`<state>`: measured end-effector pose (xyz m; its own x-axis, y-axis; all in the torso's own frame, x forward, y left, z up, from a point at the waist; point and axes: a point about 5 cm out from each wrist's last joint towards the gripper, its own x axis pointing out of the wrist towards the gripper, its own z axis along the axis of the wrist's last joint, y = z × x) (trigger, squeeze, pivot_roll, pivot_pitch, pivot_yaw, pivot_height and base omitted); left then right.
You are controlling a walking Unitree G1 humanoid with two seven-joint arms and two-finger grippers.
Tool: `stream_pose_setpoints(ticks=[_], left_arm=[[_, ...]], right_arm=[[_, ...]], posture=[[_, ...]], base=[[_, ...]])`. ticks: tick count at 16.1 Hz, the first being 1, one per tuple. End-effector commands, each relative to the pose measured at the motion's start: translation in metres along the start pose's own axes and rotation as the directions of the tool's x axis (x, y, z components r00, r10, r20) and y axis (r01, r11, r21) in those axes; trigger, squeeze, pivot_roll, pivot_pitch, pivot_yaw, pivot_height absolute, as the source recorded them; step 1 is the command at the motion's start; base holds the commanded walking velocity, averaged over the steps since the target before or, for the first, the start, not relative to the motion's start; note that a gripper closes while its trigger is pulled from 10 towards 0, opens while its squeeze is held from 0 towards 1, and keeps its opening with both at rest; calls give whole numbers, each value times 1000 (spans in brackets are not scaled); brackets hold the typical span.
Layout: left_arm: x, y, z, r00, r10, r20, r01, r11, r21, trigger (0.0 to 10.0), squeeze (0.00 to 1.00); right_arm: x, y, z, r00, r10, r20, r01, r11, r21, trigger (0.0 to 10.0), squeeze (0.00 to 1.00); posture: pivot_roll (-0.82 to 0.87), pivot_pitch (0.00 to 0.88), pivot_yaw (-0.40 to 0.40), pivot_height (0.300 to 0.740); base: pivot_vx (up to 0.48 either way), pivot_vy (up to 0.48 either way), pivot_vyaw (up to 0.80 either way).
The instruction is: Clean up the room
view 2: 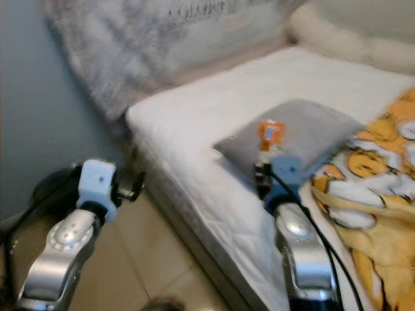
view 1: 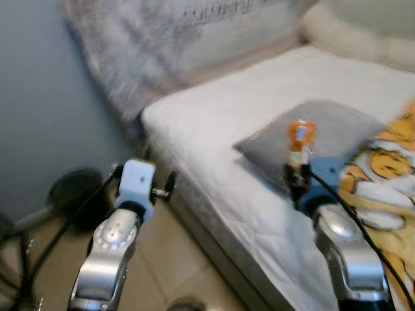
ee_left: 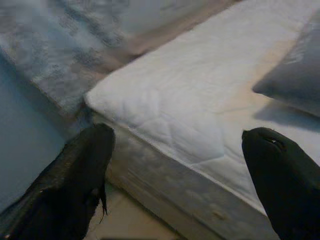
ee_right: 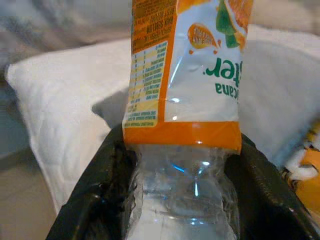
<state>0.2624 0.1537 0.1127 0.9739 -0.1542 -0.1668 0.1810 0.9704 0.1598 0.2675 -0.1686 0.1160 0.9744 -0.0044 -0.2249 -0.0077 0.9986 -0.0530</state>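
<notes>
Right hand (ee_right: 182, 200): pinching clear orange-labelled bottle (ee_right: 185, 100), grey pillow (view 1: 324, 133) just beyond. Left hand (ee_left: 180, 185): spread, facing bed (ee_left: 190, 110) corner.

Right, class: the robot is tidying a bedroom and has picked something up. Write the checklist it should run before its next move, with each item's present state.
1. Bottle held between the right gripper fingers: ok.
2. Bottle lifted off the grey pillow: ok.
3. Bottle empty or capped: cannot tell.
4. Left gripper open and free, near the mattress corner: ok.
5. A bin to drop it in: cannot tell.
</notes>
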Motion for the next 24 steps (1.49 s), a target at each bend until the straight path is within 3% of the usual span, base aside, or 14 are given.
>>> stream_pose_setpoints(ticks=[1, 5, 8, 17, 24], left_arm=[[-1, 1, 2, 1000, 14, 4, -14, 1000, 5, 10000, 0], [0, 4, 5, 1000, 16, 22, -16, 1000, -20, 10000, 0], [1, 5, 4, 1000, 14, 19, -14, 1000, -25, 10000, 0], [-1, 2, 3, 1000, 23, 15, -22, 998, -55, 10000, 0], [0, 1, 3, 999, 36, 14, -35, 997, -66, 10000, 0]], right_arm=[[0, 3, -6, 999, 29, -41, -29, 999, 16, 10000, 0], [0, 10, -11, 995, 73, -73, -69, 996, 47, 10000, 0], [1, 11, -12, 994, 72, -82, -68, 997, 46, 10000, 0], [13, 8, -13, 994, 44, -101, -53, 995, -88, 10000, 0], [17, 13, -14, 990, 84, -116, -92, 994, -61, 10000, 0]], posture=[[18, 0, 73, 740], [18, 0, 74, 740], [16, 0, 72, 740], [29, 0, 38, 740], [24, 0, 16, 740]], base=[[0, 0, 800], [0, 0, 800], [300, 0, 0], [349, 0, 0], [363, 0, 314]])
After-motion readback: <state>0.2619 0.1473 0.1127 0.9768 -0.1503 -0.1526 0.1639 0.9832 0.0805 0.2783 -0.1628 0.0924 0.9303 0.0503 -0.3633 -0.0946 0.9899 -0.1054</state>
